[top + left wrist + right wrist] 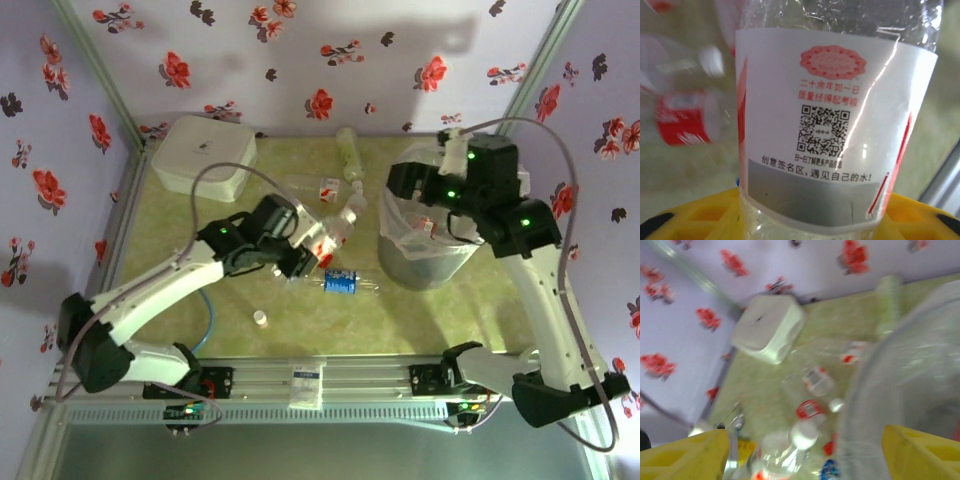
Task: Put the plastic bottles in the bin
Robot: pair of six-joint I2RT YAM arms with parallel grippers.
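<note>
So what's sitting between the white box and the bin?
In the top view, loose red-labelled bottles lie between the white box and the bin, with the pale green bottle toward the back wall.

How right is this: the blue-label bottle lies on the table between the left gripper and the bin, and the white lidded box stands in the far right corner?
One part is wrong: the top external view shows the white lidded box in the far left corner, not the far right. The blue-label bottle does lie on the table between the left gripper and the bin.
</note>
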